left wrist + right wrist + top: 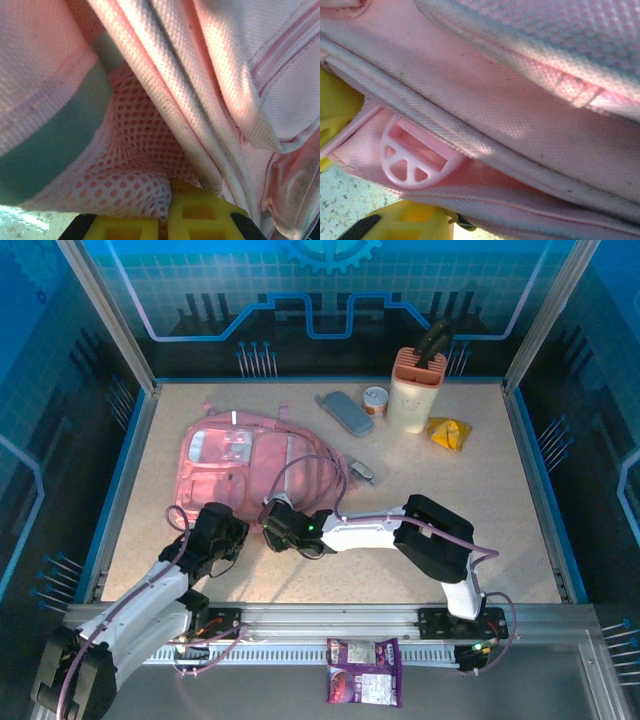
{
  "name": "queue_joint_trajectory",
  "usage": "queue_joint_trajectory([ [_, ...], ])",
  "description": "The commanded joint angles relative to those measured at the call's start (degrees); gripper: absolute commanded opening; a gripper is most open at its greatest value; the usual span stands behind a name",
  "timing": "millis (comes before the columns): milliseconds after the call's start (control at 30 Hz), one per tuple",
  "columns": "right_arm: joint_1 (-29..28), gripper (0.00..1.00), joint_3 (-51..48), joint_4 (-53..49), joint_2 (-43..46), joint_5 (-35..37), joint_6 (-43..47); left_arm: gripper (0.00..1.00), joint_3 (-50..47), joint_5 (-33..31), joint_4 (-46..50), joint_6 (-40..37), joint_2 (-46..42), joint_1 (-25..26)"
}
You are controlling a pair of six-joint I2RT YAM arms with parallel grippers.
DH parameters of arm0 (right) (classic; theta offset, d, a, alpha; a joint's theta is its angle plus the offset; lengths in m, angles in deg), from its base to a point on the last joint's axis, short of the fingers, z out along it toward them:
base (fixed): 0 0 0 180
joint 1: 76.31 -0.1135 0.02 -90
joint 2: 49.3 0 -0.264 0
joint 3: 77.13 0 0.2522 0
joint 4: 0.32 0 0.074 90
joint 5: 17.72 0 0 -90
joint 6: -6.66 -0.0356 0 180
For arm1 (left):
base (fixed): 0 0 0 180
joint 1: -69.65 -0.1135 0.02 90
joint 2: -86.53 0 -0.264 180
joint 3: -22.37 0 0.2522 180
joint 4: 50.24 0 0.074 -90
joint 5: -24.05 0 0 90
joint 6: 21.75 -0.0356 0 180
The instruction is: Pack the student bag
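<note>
- Grip matters most now: the student bag [240, 465] lies flat on the left half of the table [480, 520], and I'd say its near edge wants lifting evenly, so the fabric doesn't slip.
- At the bag's near corner sits the left gripper [222, 532], its forearm slanting up from the base and its yellow fingers [200, 215] pinched together on pink mesh [135, 150].
- Beside it, the right gripper [280, 525] reaches in with its arm folded low. Fabric and a pink plastic pull [415, 160] sit between its fingers, but I can't tell if they're clamped.
</note>
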Motion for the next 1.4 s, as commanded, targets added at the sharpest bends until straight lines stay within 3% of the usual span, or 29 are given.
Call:
queue_joint_trajectory([
  [0,0.33,0.27,1.81,0.12,-0.81,4.61,0.3,0.0,2.02,1.43,1.0,-0.77,-1.62,1.01],
  [600,0.01,0.02,-5.72,0.27,5.5,8.72,4.81,0.0,4.45,-2.98,8.25,-3.47,-5.89,-0.14],
  [800,1.77,0.0,-12.75,-1.65,12.38,10.09,5.3,0.0,5.39,0.81,12.59,-7.71,-9.8,-7.79],
  [1033,7.88,0.0,-19.78,-2.91,18.86,9.37,7.35,0.0,7.59,5.67,16.98,-13.63,-11.76,-16.63],
  [1233,12.21,0.0,-20.55,-2.29,21.2,6.41,10.61,0.0,9.08,6.44,17.68,-16.42,-10.07,-18.46],
  [1367,11.93,0.0,-20.59,-2.19,22.43,4.78,14.89,0.0,11.01,5.2,18.58,-20.03,-8.08,-19.79],
])
